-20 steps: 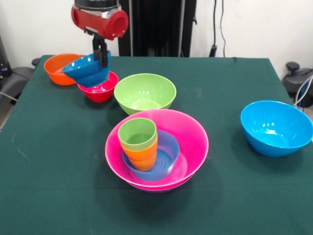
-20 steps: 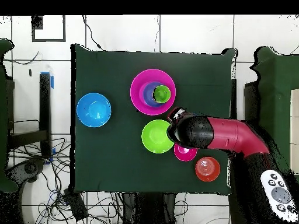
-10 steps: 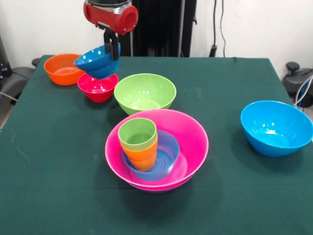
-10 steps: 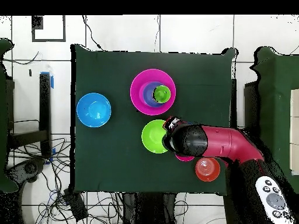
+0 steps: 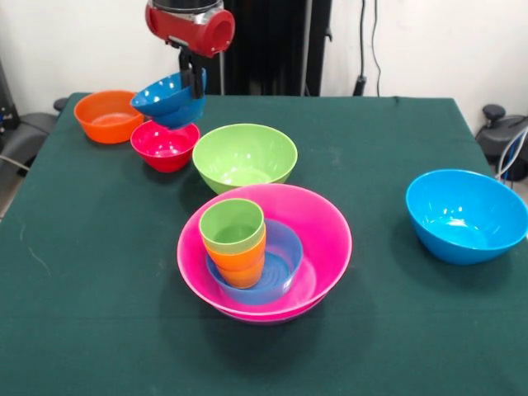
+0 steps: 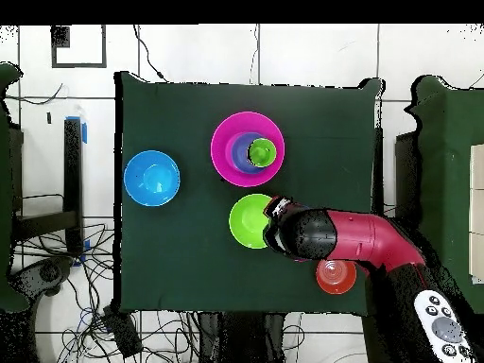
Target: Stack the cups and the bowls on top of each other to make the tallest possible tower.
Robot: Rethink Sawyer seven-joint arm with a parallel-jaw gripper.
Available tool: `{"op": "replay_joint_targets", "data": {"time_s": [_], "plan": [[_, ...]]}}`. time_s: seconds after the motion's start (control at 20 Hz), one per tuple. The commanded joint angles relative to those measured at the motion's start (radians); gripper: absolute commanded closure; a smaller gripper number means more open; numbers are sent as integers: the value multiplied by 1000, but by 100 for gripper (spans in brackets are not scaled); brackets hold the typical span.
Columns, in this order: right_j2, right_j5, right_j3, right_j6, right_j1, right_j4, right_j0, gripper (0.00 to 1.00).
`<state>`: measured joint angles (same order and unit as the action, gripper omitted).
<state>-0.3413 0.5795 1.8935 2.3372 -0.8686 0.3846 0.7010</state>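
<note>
Jaws: closed on the rim of the dark-blue bowl (image 5: 167, 99), which hangs tilted from the gripper (image 5: 191, 80), clear of the table (image 5: 82, 272) and just above the red bowl (image 5: 164, 146).

Contents, near to far in the front view:
- Tower: pink bowl (image 5: 318, 247) near the table's middle, a second pink-purple rim showing under it; inside sits a light-blue bowl (image 5: 280, 262), and in that an orange cup (image 5: 239, 262) with the green cup (image 5: 232, 222) nested on top, both upright, leaning toward the pink bowl's left wall.
- Sky-blue bowl (image 5: 466, 214): alone at the right, well apart from the rest.
- Lime bowl (image 5: 244, 155): just behind the tower, upright.
- Red bowl: left of the lime bowl, near it, on the cloth.
- Orange bowl (image 5: 106, 115): far left corner, just beside the red bowl.

Overhead view: arm (image 6: 350, 238) covers the red and dark-blue bowls.

Markings: no readable writing on any item.
</note>
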Motion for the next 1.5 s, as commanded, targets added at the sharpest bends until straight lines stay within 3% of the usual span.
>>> {"op": "replay_joint_targets", "data": {"time_s": [0.05,0.3,1.5], "plan": [[-45,-34,30,-112,76,66,13,100],[-39,-62,18,-120,107,97,27,100],[-62,-86,67,-113,117,146,87,100]]}}
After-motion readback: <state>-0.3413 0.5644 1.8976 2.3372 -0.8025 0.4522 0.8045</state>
